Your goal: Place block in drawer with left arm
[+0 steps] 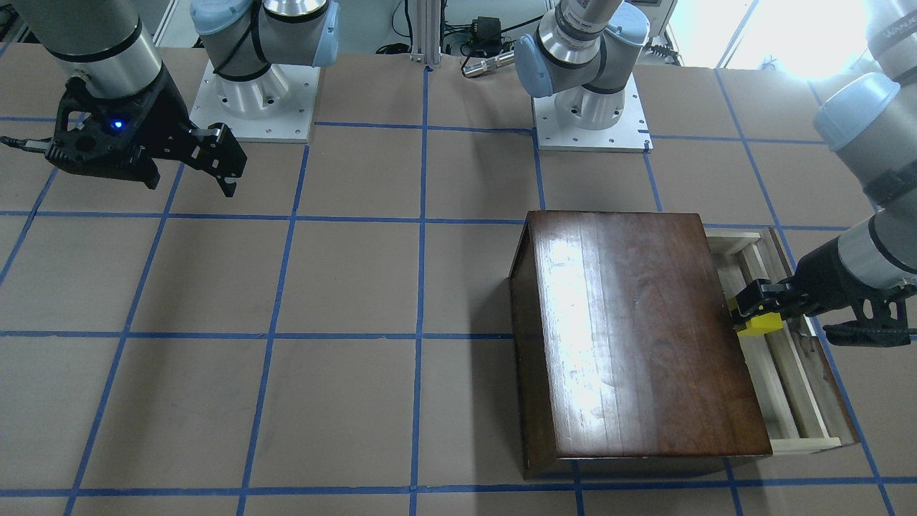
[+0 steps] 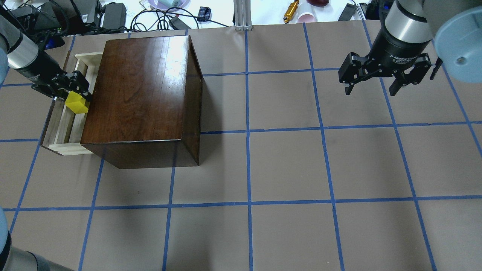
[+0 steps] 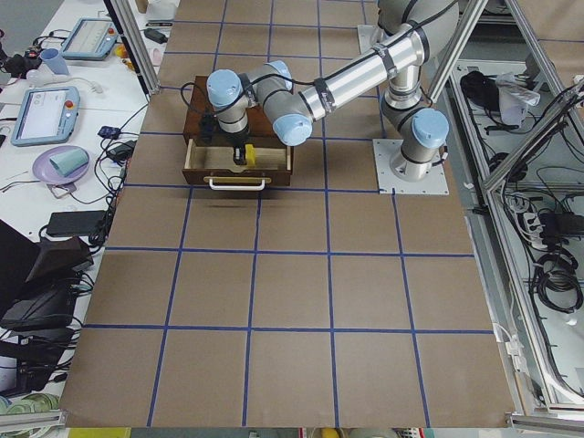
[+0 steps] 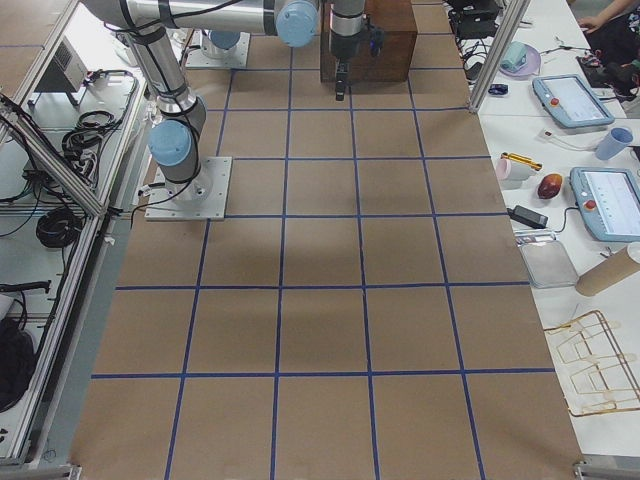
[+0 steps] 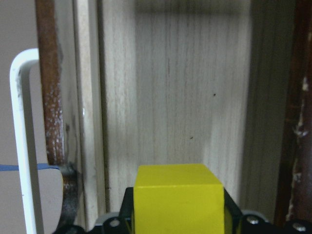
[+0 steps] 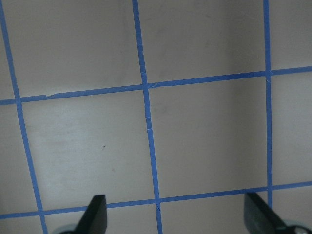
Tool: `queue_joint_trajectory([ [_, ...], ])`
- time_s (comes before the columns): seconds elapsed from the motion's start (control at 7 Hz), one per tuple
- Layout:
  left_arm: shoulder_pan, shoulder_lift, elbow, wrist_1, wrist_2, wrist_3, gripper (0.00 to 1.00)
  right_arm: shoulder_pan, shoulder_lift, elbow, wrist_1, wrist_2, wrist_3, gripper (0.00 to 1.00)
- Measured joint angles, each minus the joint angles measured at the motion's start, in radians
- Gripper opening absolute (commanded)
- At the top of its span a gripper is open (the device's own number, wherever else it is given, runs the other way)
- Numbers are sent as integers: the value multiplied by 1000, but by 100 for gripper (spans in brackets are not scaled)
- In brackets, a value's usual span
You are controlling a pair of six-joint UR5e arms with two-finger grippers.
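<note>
- Front-facing view: shows a glossy dark-brown wooden box [image 1: 637, 330] on a brown table gridded with blue tape [image 1: 344, 287], its shallow pale raw-wood drawer [image 1: 784, 394] pulled out at one side. Finds the black two-finger left gripper [image 1: 749, 309] clenched on a small bright yellow cube [image 1: 761, 324] right at the box's edge, over the open drawer. Puts the black right gripper [image 1: 218, 165], lit by a blue light, well apart from the box, jaws spread and holding nothing.
- Overhead view: places the cube just beside the box's top edge and above the drawer, pinched at the tips of the left gripper. Cannot tell whether cube and box touch. Keeps the right gripper far from the box, released.
- Left side view: sets the cube under the near arm's gripper, in front of the box and behind the drawer's white loop handle [image 3: 237, 182].
- Right side view: hides drawer and cube behind the box.
- Left wrist view: looks past the cube, clamped at both sides at the bottom edge, onto the pale drawer floor, with the handle off to the side away from the box.
- Right wrist view: shows jaws wide apart over bare taped table.
</note>
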Motion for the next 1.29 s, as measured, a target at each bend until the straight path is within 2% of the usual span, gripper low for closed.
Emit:
queue_joint_trajectory([
  [0.86,7,15,17,-10,2,-6,100,0,1,0,0,0,0,100],
  [1.0,7,33,30,-30,4,-6,100,0,0,0,0,0,0,100],
  [1.29,4,89,96,-159,30,-11,100,0,0,0,0,0,0,100],
])
